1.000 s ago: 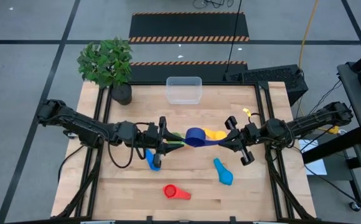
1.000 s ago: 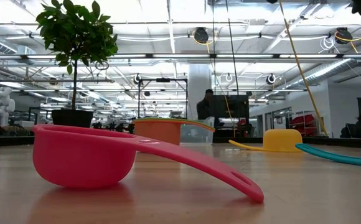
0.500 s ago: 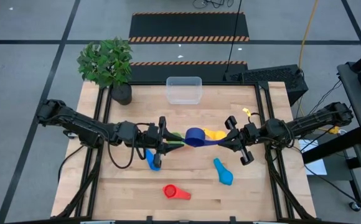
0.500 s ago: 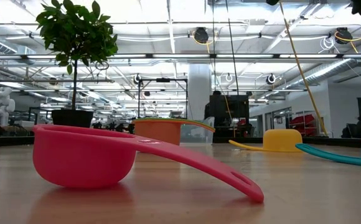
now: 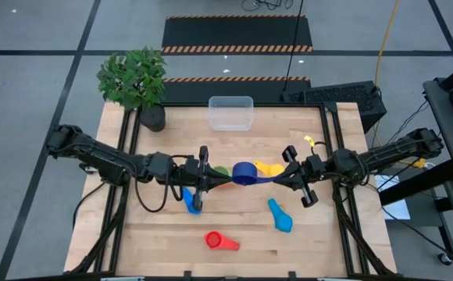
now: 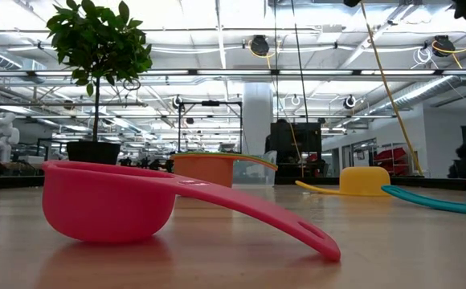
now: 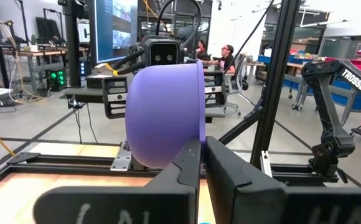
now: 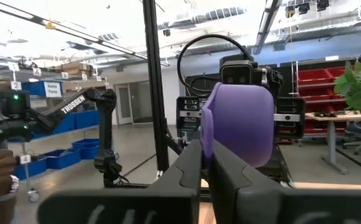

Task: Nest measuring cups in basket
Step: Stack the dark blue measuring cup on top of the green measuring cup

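While both arms meet at mid-table, the dark blue measuring cup [image 5: 244, 171] hangs between them – the left gripper [image 5: 208, 180] and the right gripper [image 5: 283, 177] each have fingers pinched tight at opposite sides of it. In the wrist views it reads purple, bowl side-on, its rim clamped between the left gripper's fingers [image 7: 187, 163].
Clear basket [image 5: 230, 113] – far edge of the wooden table [image 5: 156, 234], nothing visible inside.
Loose cups on the table: yellow [image 5: 271, 168] just beyond the held one; green [image 5: 221, 171] and orange [image 6: 202, 168] near the left gripper; blue [image 5: 192, 200]; light blue [image 5: 281, 215]; red [image 5: 219, 240] nearest the front.
Potted plant [image 5: 137, 82] at the far left corner
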Robot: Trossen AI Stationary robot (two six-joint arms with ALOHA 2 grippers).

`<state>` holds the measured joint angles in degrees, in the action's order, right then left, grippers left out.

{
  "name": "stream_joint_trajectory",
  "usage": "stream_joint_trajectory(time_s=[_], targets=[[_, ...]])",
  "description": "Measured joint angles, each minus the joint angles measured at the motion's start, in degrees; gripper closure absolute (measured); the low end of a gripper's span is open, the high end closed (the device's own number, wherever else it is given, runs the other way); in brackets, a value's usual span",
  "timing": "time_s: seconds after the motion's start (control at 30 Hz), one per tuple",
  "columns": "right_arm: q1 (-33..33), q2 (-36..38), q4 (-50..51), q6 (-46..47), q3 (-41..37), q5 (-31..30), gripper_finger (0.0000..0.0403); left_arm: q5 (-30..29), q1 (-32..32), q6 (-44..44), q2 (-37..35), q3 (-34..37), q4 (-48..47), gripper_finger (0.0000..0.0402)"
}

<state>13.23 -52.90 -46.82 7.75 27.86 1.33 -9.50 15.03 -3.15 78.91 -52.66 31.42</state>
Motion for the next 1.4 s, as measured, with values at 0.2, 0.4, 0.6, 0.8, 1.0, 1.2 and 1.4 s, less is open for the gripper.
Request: stream_joint_trajectory(time_s=[0.2,0.4,0.6,0.8,1.0,1.2,1.4], targets=[[-0.04,-0.07,1.40,-3.16,0.00,-0.62,0.0332,0.20,-0.02,0.05,0.02,0.00,-0.04,0.0392],[-0.04,0.08,6.31,-13.48,0.00,-3.83,0.0242,2.49,0.00,0.02,-0.67,0.00,-0.87,0.0396],[2.82,0.96,14.59,-32.09,0.00,-14.39,0.0182,3.54,0.29,-0.50,-4.60,-0.04,-7.52,0.0393],[12.22,-1.52,16.35,-60.27,0.00,-32.99,0.0177,3.73,1.29,0.48,-8.28,0.21,-14.25,0.0393],[18.85,-9.29,1.61,-83.99,0.00,-44.55,0.0185,3.72,-0.45,-0.70,-8.57,3.87,-11.27,0.0390],[22.60,-15.49,-11.50,-103.59,0.02,-51.90,0.0185,7.48,-4.34,-4.47,-8.57,7.90,-6.89,0.0390],[23.61,-19.68,-11.64,-119.69,0.17,-53.57,0.0190,19.85,-9.50,-9.00,-8.59,11.11,-3.55,0.0391]])
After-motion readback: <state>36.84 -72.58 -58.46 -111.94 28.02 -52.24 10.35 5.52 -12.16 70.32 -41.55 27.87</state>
